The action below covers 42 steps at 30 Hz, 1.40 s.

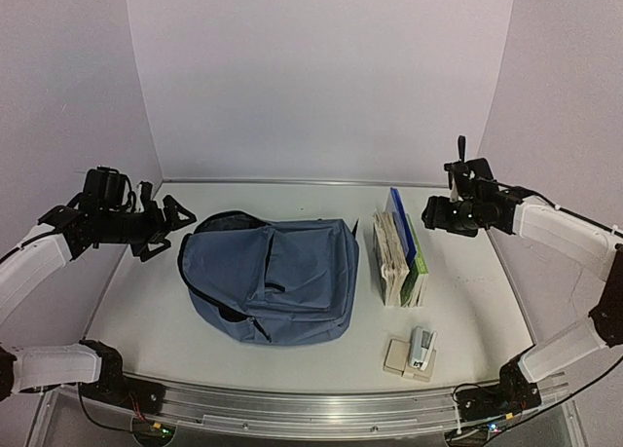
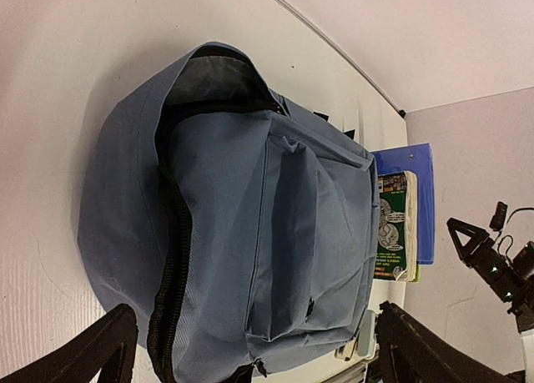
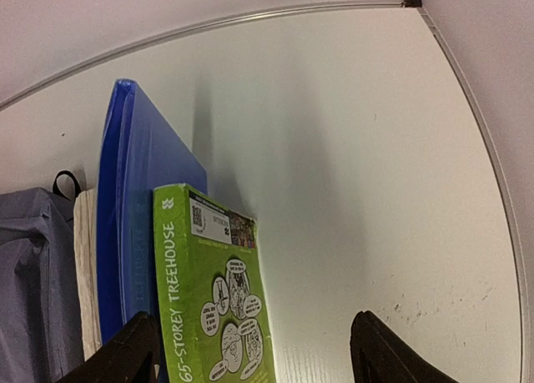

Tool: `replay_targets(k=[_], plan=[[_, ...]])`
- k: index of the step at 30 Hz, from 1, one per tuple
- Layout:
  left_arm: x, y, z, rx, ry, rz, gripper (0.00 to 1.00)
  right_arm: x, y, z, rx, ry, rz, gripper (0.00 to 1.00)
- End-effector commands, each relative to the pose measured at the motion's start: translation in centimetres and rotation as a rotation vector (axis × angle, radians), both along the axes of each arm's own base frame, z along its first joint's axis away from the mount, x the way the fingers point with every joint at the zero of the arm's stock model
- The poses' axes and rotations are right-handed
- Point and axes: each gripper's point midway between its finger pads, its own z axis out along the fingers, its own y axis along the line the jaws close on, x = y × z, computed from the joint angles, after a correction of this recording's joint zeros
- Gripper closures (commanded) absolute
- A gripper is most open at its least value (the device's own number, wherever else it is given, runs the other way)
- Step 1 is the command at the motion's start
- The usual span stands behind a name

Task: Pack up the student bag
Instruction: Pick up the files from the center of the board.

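Student bag point(image 1: 268, 281): slate-blue, lying flat mid-table, top zip parted.
Left gripper point(image 1: 170, 228): fingers spread wide, holding nothing, raised just left of the bag. Right gripper point(image 1: 435, 213): fingers apart, holding nothing, above a row of books point(image 1: 392, 262) right of the bag, beside a blue folder point(image 3: 125, 199) and a green book point(image 3: 217, 291).

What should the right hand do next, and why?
Probably lower the right gripper onto the green book. It hovers open above that book, holding nothing, and the student bag lies beside the books with its main zip gaping.
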Motion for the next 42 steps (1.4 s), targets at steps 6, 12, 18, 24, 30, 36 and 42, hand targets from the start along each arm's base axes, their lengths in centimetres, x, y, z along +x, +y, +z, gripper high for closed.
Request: replay_targets(k=[6, 12, 18, 24, 30, 36, 42], plan=[[0.7, -0.1, 0.2, -0.008, -0.032, -0.009, 0.00, 0.0, 4.1, 0.9, 0.147, -0.009, 0.192, 0.43], [0.9, -0.2, 0.1, -0.006, -0.025, -0.009, 0.00, -0.2, 6.0, 0.9, 0.163, -0.010, 0.251, 0.46], [0.9, -0.2, 0.0, -0.007, -0.025, -0.011, 0.00, 0.3, 6.7, 0.5, 0.138, -0.007, 0.254, 0.46], [0.9, -0.2, 0.0, -0.004, -0.026, -0.013, 0.00, 0.7, 7.3, -0.8, 0.122, 0.022, 0.256, 0.57], [0.9, -0.2, -0.4, 0.000, -0.019, -0.015, 0.00, 0.9, 7.7, -0.4, 0.118, 0.012, 0.256, 0.70], [1.1, -0.3, -0.7, 0.000, -0.014, -0.019, 0.00, 0.9, 8.0, -0.2, 0.110, 0.005, 0.263, 0.83], [1.2, -0.3, -0.8, 0.002, -0.012, -0.024, 0.00, 1.1, 8.2, -0.7, 0.099, 0.014, 0.260, 0.80]])
